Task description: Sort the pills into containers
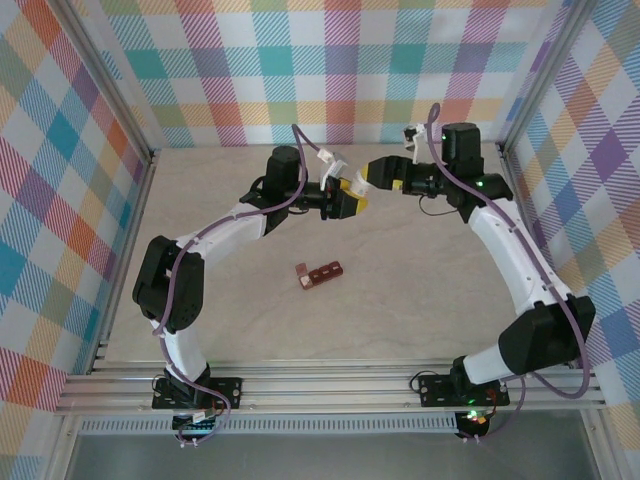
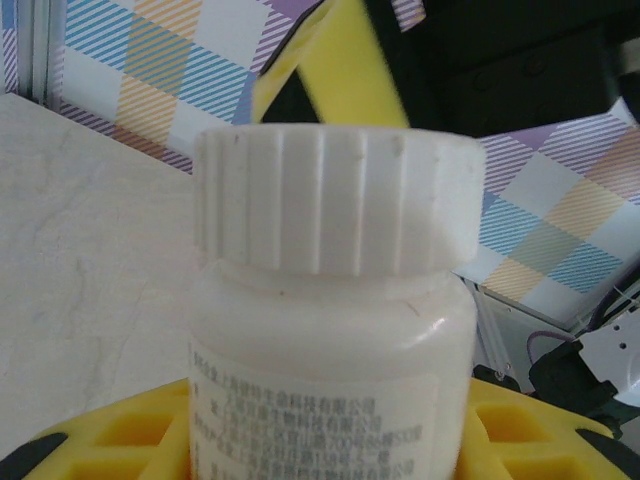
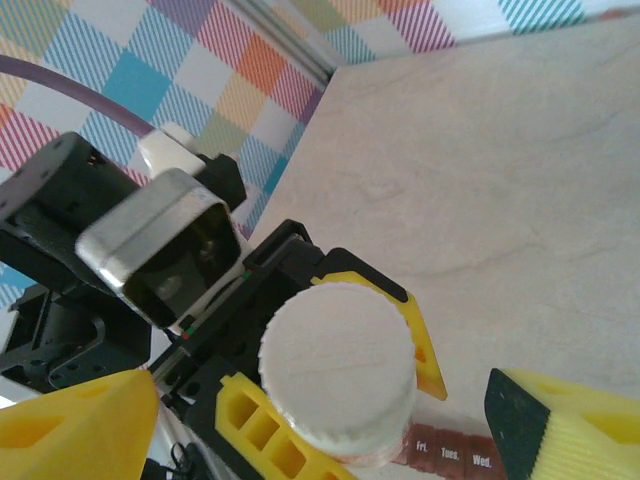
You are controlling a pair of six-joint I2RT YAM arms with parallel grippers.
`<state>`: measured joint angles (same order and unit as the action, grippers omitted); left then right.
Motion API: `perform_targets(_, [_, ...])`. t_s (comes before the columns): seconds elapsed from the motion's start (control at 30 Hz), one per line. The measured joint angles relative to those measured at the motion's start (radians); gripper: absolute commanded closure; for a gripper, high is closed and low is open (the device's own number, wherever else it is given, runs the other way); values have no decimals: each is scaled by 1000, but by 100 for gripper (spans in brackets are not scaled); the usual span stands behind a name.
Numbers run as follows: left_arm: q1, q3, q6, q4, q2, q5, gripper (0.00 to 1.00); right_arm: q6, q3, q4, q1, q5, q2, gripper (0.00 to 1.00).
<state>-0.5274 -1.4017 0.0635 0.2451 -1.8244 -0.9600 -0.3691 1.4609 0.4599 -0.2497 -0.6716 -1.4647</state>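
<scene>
Evidently uncapping: left gripper [image 1: 352, 206] clamps the white bottle [image 2: 330, 340] upper centre, right gripper [image 1: 372, 180] gapes around its cap [image 3: 338, 362] and should close, then twist; containers [image 1: 320, 273] lie at frame centre.

Bright, even light from above leaves only faint shadows on the bench [image 1: 400, 320], a small glare spot sits on the white bottle [image 2: 437, 326], and the close right claw [image 3: 320, 425] looks soft.

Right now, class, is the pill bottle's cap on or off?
On: the ribbed white cap sits squarely atop the bottle, which the left gripper holds.
</scene>
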Motion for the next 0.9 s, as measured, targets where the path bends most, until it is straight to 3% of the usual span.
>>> perform_targets(0.6, [0,0,0,0,0,-1,100,-16,0,-61,0,-80,-52,30])
perform_targets(0.9, [0,0,0,0,0,-4,100,-39,-3,-79,0,-82,-61,56])
